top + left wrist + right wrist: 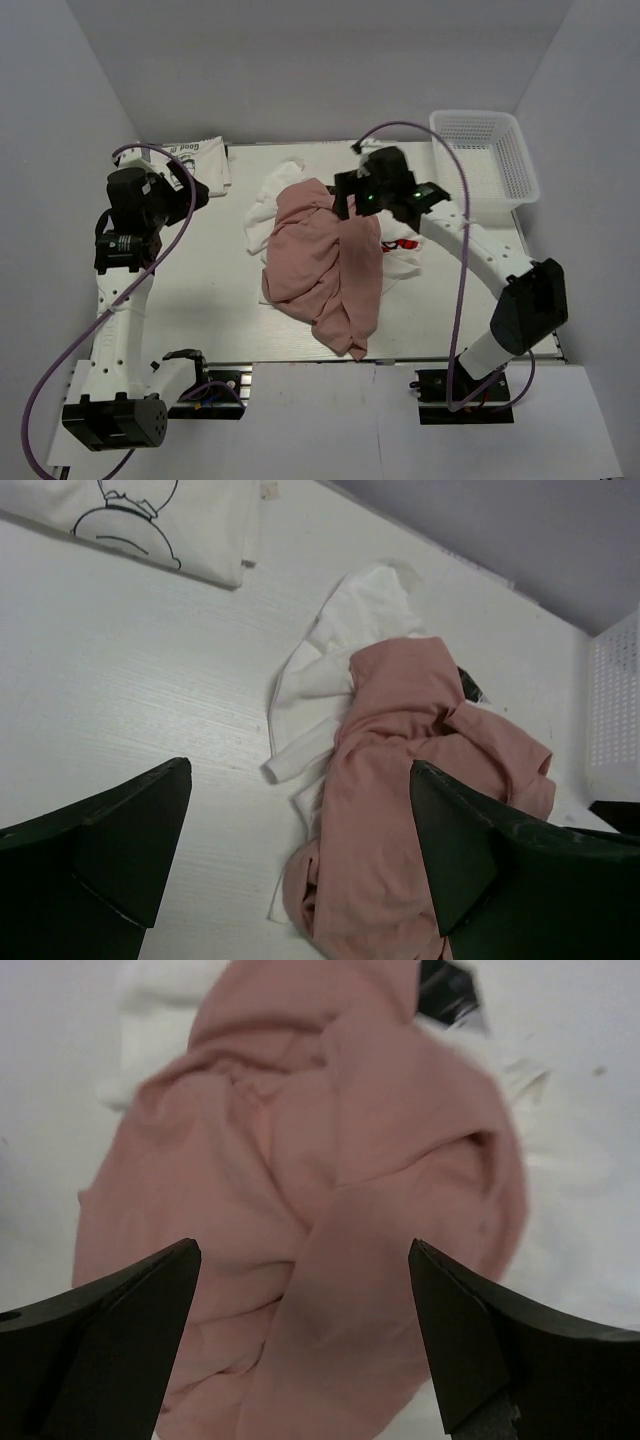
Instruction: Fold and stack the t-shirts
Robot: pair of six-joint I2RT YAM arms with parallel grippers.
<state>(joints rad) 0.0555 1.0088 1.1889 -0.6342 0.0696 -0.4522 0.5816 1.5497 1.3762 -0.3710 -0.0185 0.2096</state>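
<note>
A crumpled dusty pink t-shirt (325, 265) lies mid-table on top of a rumpled white t-shirt (262, 212). Another white t-shirt with red print (405, 248) pokes out at its right. A folded white t-shirt with black cartoon and lettering (205, 160) rests at the back left. My right gripper (348, 197) hovers open well above the pink t-shirt (320, 1160), nothing between its fingers (120, 1340). My left gripper (192, 190) is open over bare table, left of the pile. In its wrist view the pink t-shirt (400, 780) and white t-shirt (330, 660) lie ahead.
A white plastic lattice basket (490, 155) stands at the back right corner, also showing at the right edge of the left wrist view (615, 710). Grey walls close in the table at the back and both sides. The arms' purple cables loop above the table.
</note>
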